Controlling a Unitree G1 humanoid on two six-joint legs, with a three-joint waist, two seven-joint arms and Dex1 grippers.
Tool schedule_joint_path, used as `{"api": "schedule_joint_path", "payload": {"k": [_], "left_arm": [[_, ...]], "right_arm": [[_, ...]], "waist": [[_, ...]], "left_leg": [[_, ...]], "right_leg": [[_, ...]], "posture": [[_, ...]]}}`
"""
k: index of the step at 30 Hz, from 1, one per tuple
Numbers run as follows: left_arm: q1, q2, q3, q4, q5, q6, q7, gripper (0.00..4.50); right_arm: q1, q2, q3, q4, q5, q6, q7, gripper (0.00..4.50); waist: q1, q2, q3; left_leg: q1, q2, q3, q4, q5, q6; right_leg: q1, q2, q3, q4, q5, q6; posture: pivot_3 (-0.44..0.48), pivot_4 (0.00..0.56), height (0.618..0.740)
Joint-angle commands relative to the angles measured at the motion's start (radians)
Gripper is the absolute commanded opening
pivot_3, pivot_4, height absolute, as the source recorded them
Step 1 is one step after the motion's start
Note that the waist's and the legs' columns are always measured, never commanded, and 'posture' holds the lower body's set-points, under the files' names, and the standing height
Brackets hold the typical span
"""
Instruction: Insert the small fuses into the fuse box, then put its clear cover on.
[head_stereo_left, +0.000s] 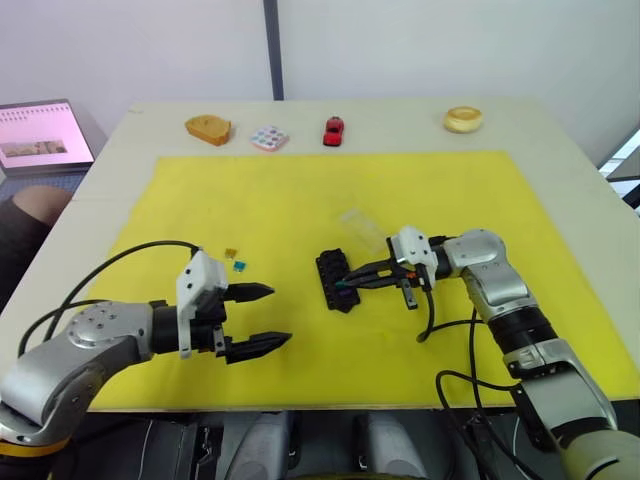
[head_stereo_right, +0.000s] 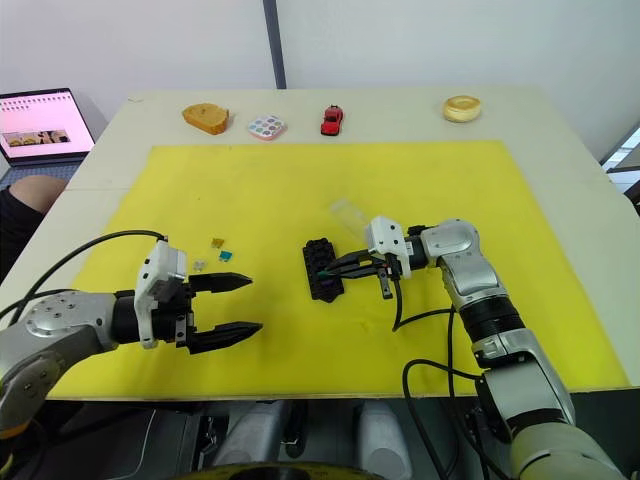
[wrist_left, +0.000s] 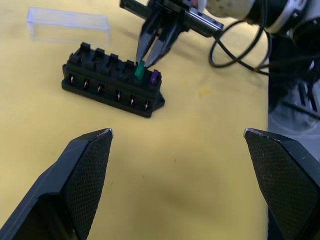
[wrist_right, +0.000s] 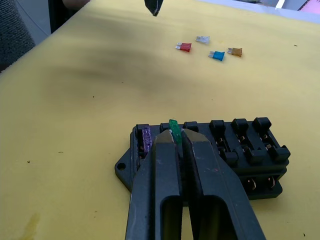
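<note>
The black fuse box (head_stereo_left: 337, 280) lies near the middle of the yellow mat (head_stereo_left: 300, 200). My right gripper (head_stereo_left: 346, 285) is shut on a teal fuse (wrist_right: 174, 126), holding it upright at a slot near the box's end. Beside it a purple fuse (wrist_right: 146, 139) sits in the end slot. Loose amber (wrist_right: 235, 51), blue (wrist_right: 217, 55), grey (wrist_right: 202, 39) and red (wrist_right: 184, 47) fuses lie on the mat left of the box. The clear cover (head_stereo_left: 362, 228) rests just behind the box. My left gripper (head_stereo_left: 278, 315) hovers open, with nothing in it, left of the box and near the loose fuses.
Along the table's far edge stand a brown bread-like item (head_stereo_left: 208, 129), a white tile with coloured dots (head_stereo_left: 268, 138), a red toy car (head_stereo_left: 333, 130) and a round beige item (head_stereo_left: 463, 120). A laptop (head_stereo_left: 40, 135) and a person's knee (head_stereo_left: 35, 205) are at the far left.
</note>
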Motion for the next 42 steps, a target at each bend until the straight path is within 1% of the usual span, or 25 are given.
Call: {"api": "schedule_joint_path", "payload": {"k": [1,6,9,10,18,23,33,35,39,42], "left_arm": [[-0.015,-0.013,0.002,-0.025,-0.012,0.007,0.021,4.41],[-0.016,-0.027,-0.001,-0.027,-0.012,0.011,0.027,4.41],[-0.022,-0.033,-0.003,-0.025,-0.012,0.017,0.03,4.44],[-0.023,-0.034,-0.004,-0.024,-0.01,0.018,0.03,4.44],[-0.023,-0.025,-0.008,-0.002,0.017,0.001,0.004,4.44],[-0.019,-0.012,-0.001,0.02,0.056,-0.027,-0.021,4.44],[0.043,0.0,0.009,-0.006,0.105,-0.062,-0.039,4.44],[0.024,-0.016,0.019,0.006,0.088,-0.047,-0.021,4.44],[-0.006,-0.07,0.034,0.005,-0.012,0.013,0.02,4.44],[-0.055,-0.108,-0.03,0.054,0.013,0.021,0.029,4.44]], "right_arm": [[0.01,0.001,0.015,0.027,-0.034,-0.001,0.008,0.0],[0.016,-0.004,0.009,0.006,-0.025,-0.004,0.01,0.0],[0.018,-0.012,0.001,-0.023,-0.006,0.026,0.021,1.05],[0.019,-0.013,-0.007,-0.043,0.007,0.051,0.016,1.46],[0.019,-0.036,-0.042,-0.14,0.038,0.155,0.005,1.46],[0.011,-0.047,-0.056,-0.139,0.036,0.172,-0.014,1.46],[0.032,-0.087,-0.099,-0.208,0.056,0.24,-0.05,1.46],[0.027,-0.102,-0.111,-0.223,0.065,0.276,-0.061,1.46],[0.058,-0.14,-0.121,-0.315,0.078,0.376,-0.094,1.46],[0.109,-0.181,-0.121,-0.434,0.106,0.501,-0.126,1.46]], "waist": [[0.0,0.0,0.0],[0.0,0.0,0.0],[0.001,0.0,0.0],[0.0,0.0,0.0],[-0.001,0.0,0.0],[0.001,0.0,0.0],[0.002,0.0,0.001],[0.004,0.0,0.001],[0.004,0.0,0.001],[0.007,0.0,0.001]], "left_leg": [[0.0,0.0,0.0,0.0,0.0,0.0],[0.0,0.0,0.0,0.0,0.0,0.0],[0.0,0.0,0.0,0.0,0.0,0.0],[0.0,0.0,0.0,0.0,0.0,0.0],[-0.001,0.0,0.0,-0.001,0.0,0.0],[-0.001,0.0,0.0,-0.001,0.0,0.0],[-0.001,0.0,0.0,-0.001,-0.001,-0.001],[-0.001,0.0,0.0,-0.001,-0.001,-0.001],[-0.002,0.0,0.0,-0.001,-0.001,-0.001],[-0.002,0.0,0.0,-0.001,0.0,0.0]], "right_leg": [[0.0,0.0,0.0,0.0,0.0,0.0],[0.0,0.0,0.0,0.0,0.0,0.0],[0.0,0.0,0.0,0.0,0.0,0.0],[0.0,0.0,0.0,0.0,0.0,0.0],[-0.002,0.0,0.0,0.0,0.0,0.0],[-0.001,0.0,0.0,0.0,0.0,0.0],[-0.002,-0.001,0.0,0.0,0.0,0.0],[-0.002,-0.001,0.0,0.0,0.0,0.0],[-0.002,-0.001,0.0,0.0,0.0,0.0],[-0.002,-0.001,0.0,0.0,0.0,0.0]], "posture": [[0.0,0.15,0.74],[0.0,0.15,0.74],[0.0,0.15,0.74],[0.0,0.15,0.74],[0.0,0.15,0.74],[0.0,0.15,0.74],[0.0,0.15,0.74],[0.0,0.15,0.74],[0.0,0.15,0.74],[0.0,0.15,0.74]]}}
